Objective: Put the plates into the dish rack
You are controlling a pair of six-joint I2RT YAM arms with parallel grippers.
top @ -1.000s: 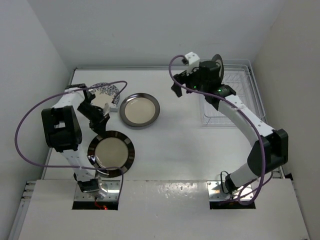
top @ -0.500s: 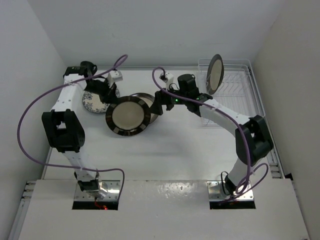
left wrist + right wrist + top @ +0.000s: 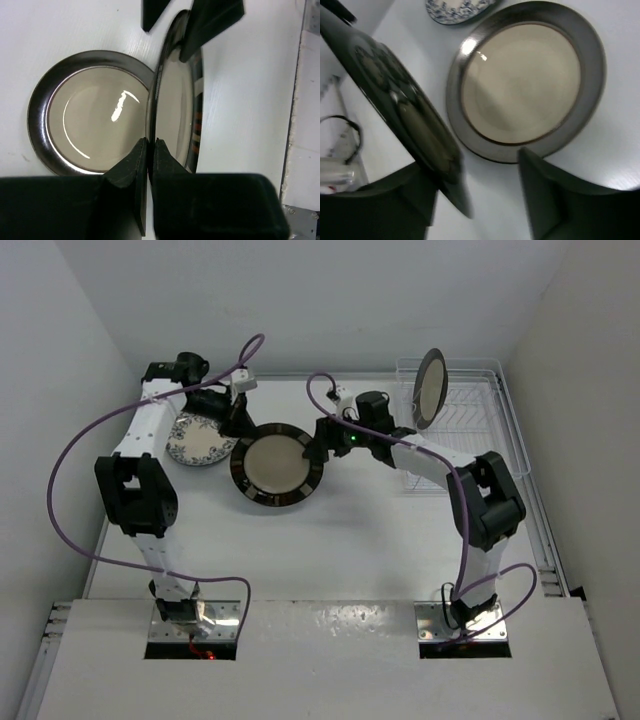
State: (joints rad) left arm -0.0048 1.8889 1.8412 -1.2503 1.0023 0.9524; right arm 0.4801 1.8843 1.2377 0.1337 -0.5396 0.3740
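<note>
My left gripper (image 3: 150, 142) is shut on the near rim of a dark-rimmed plate (image 3: 172, 100) and holds it on edge above the table. In the top view this held plate (image 3: 277, 465) hangs mid-table, between the left gripper (image 3: 238, 420) and the right gripper (image 3: 322, 440). My right gripper (image 3: 477, 170) is open, its jaws straddling the far rim of that plate (image 3: 395, 100). A second dark-rimmed plate (image 3: 525, 85) lies flat underneath. The blue floral plate (image 3: 200, 440) lies at the left. Another plate (image 3: 431, 387) stands upright in the dish rack (image 3: 480, 430).
The rack sits at the back right against the wall. Purple cables (image 3: 80, 460) loop off both arms. White walls close in the table on the left, back and right.
The left arm has carried the dark-rimmed plate from the near left up to mid-table. The right gripper left a plate standing in the rack, swung to the held plate, and its jaws have narrowed.
</note>
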